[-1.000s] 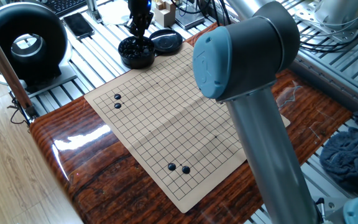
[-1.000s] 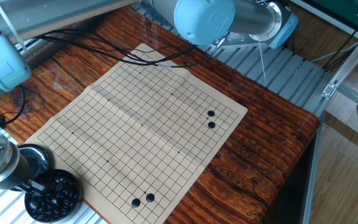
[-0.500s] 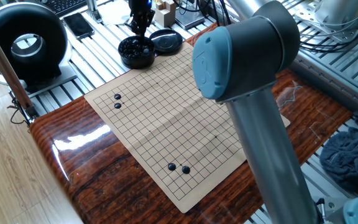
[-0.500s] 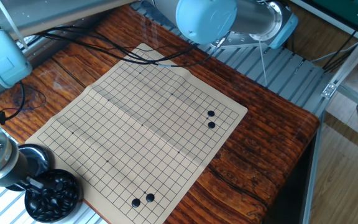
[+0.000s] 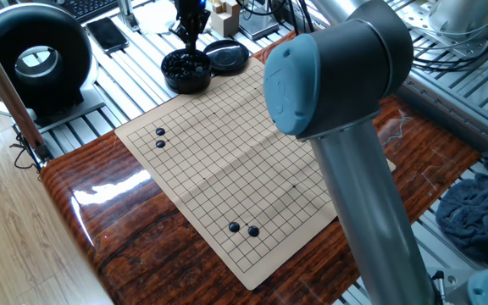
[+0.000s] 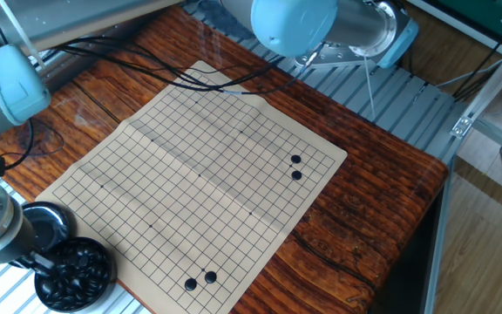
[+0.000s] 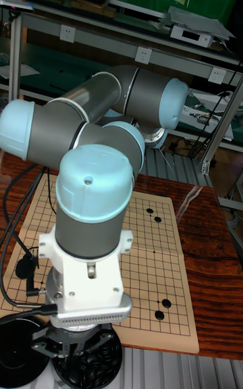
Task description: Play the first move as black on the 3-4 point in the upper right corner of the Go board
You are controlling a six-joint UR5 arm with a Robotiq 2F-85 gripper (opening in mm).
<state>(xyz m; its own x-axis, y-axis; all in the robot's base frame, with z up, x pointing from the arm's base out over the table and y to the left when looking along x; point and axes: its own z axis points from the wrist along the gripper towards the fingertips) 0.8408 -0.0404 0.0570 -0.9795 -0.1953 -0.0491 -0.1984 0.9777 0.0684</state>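
Note:
The Go board (image 5: pixel 227 152) lies on the wooden table, with two black stones (image 5: pixel 160 138) near one corner and two more (image 5: pixel 243 229) near another. A black bowl (image 5: pixel 185 71) full of black stones stands just off the board's far-left edge. My gripper (image 5: pixel 190 32) hangs right above that bowl, and its fingertips look drawn together. Whether a stone sits between them is too small to see. In the other fixed view the gripper (image 6: pixel 44 260) is over the bowl (image 6: pixel 73 276). No mark sets off the 3-4 point, and the two other board corners are bare.
The bowl's lid (image 5: pixel 227 56) lies beside the bowl. A big black round device (image 5: pixel 34 59) stands at the far left. The arm's large joint (image 5: pixel 333 76) hides part of the board. Black cables (image 6: pixel 146 65) cross the wood. A dark cloth (image 5: pixel 481 212) lies at the right.
The gripper has risen a little out of the stone bowl and its fingers look closer together. The board's stones have not moved.

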